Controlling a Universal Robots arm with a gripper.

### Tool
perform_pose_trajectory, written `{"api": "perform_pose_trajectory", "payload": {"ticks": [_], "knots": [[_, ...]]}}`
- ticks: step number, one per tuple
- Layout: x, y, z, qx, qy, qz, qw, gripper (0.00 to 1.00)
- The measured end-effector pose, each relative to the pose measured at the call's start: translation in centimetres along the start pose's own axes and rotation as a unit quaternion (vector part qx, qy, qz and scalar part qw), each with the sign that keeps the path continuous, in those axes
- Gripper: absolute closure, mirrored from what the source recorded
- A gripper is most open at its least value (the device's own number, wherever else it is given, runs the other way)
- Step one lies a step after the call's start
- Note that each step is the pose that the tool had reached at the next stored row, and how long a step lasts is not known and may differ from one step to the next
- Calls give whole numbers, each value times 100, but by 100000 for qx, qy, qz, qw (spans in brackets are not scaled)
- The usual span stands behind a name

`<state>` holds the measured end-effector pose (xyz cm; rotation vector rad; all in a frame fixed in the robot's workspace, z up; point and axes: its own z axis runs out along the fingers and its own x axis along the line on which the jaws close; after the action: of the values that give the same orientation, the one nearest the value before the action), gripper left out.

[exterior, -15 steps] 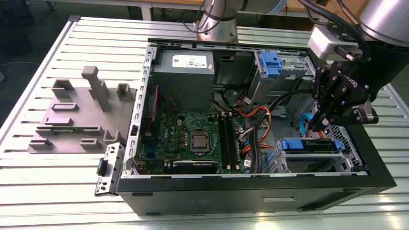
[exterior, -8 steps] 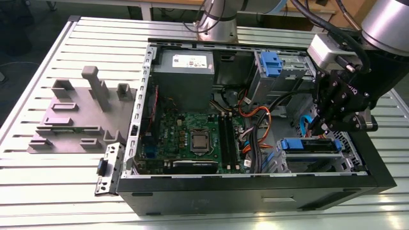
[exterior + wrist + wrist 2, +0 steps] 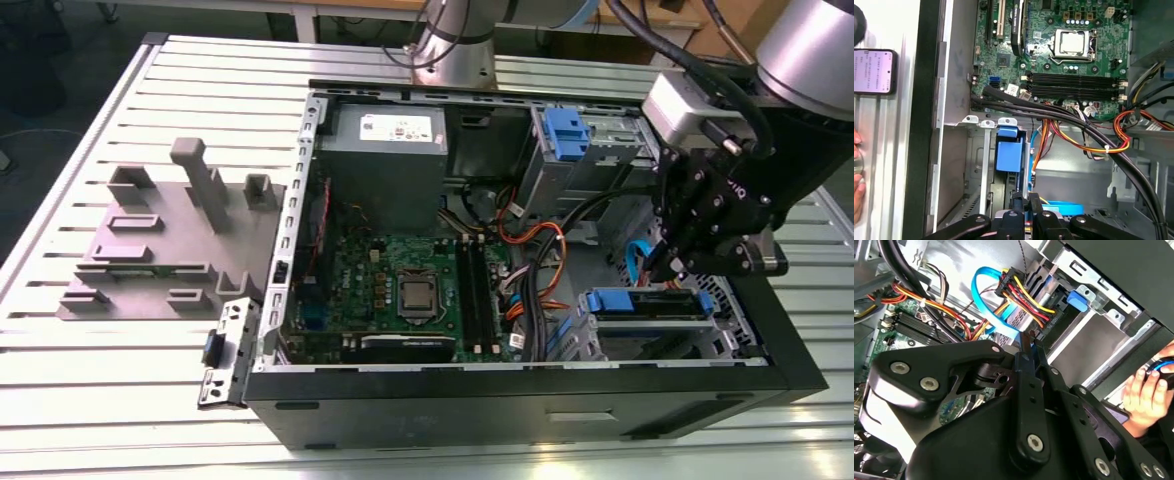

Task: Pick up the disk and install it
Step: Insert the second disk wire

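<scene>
The disk (image 3: 650, 303), black with blue carrier rails, stands on edge in the lower bay at the open computer case's near corner, on the exterior view's right. My black gripper (image 3: 678, 272) hangs just above its far edge, inside the case. In both wrist views the two fingers stand pressed close together but not quite shut, most likely on something thin. In the first wrist view a strip of the disk's blue rail (image 3: 1064, 206) shows just beyond the gripper (image 3: 1026, 197). Whether the fingertips touch the disk I cannot tell.
Red, yellow and blue cables (image 3: 1019, 290) run close to the fingers. The motherboard (image 3: 400, 280), grey power supply (image 3: 387, 140) and a blue-latched drive bay (image 3: 567, 135) fill the case. A grey fixture (image 3: 160, 230) sits on the table. A person's hand (image 3: 1144, 390) and a phone (image 3: 874, 71) are beside the case.
</scene>
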<state>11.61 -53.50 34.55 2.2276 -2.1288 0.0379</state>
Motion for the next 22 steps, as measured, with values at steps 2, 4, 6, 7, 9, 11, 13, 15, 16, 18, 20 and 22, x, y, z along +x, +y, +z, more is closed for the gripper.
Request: {"api": "perform_pose_trajectory", "payload": {"ticks": [2, 4, 6, 7, 9, 11, 13, 15, 16, 18, 20, 22], "knots": [[31, 4, 5, 37, -715, -17, 99997, 84], [73, 7, 11, 46, -926, -22, 99996, 84], [108, 9, 16, 46, -942, -18, 99996, 84], [121, 10, 20, 48, -956, -15, 99995, 84], [137, 10, 31, 46, -968, -22, 99995, 84], [149, 10, 50, 49, -997, -23, 99995, 84], [152, 10, 66, 48, -985, -79, 99995, 84], [152, 9, 73, 59, -966, -287, 99995, 84], [152, 9, 73, 77, -960, -467, 99994, 84], [154, 10, 77, 239, -971, -702, 99993, 84], [155, 12, 78, 304, -956, -749, 99992, 84], [155, 14, 82, 312, -958, -749, 99992, 84]]}}
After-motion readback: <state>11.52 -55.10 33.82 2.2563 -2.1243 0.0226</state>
